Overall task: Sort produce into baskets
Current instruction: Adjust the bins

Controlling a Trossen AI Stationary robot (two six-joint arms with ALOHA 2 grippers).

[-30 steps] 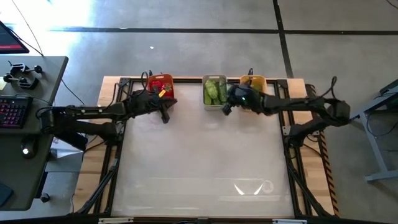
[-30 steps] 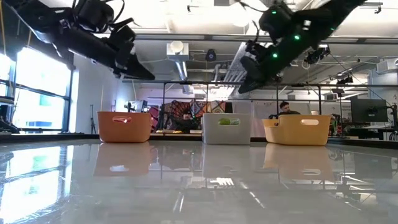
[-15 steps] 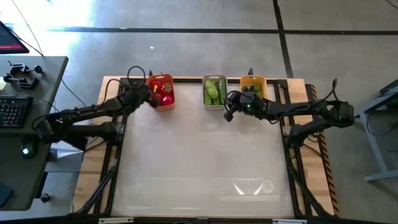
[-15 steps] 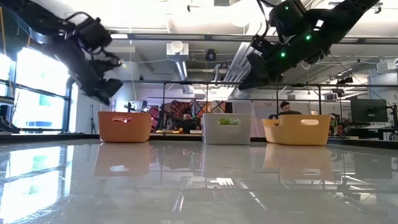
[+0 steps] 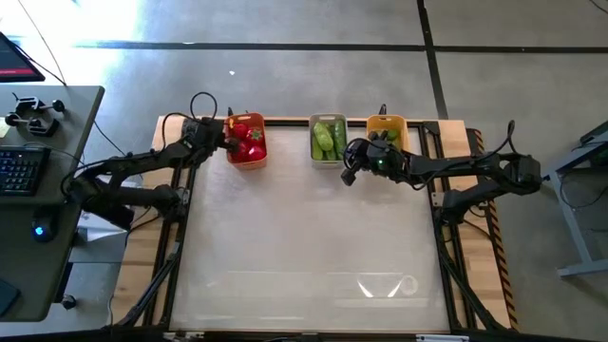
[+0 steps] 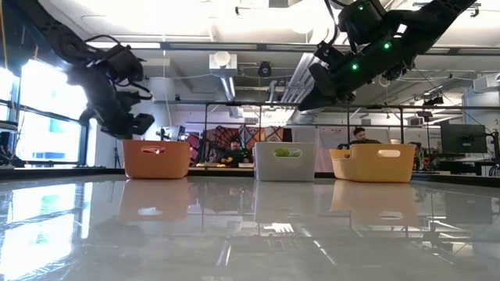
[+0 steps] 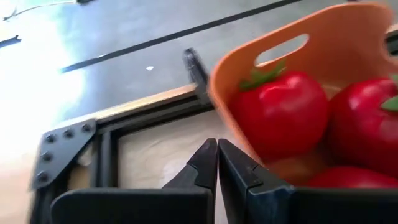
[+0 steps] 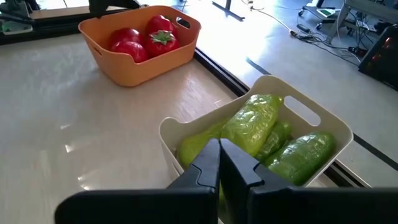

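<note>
Three baskets stand in a row at the table's far edge. The orange-red basket (image 5: 247,141) holds red tomatoes (image 7: 280,115). The pale grey basket (image 5: 328,140) holds green cucumbers (image 8: 255,124). The yellow-orange basket (image 5: 387,126) is partly hidden by my right arm, and some green produce shows inside it. My left gripper (image 7: 217,155) is shut and empty, raised just left of the orange-red basket (image 7: 298,56). My right gripper (image 8: 219,155) is shut and empty, raised above the near rim of the grey basket (image 8: 186,127).
The white table top (image 5: 304,237) stretches bare from the baskets to the near edge. A black frame rail (image 7: 155,118) runs along the far edge beside my left gripper. A desk with a keyboard (image 5: 19,166) stands left of the table. People sit in the room behind the baskets (image 6: 358,134).
My left gripper has swung from in front of the orange-red basket toward the table's left and far edge, has come down, and has turned toward the basket's left side. Its fingers stay shut. The baskets and produce have not moved.
</note>
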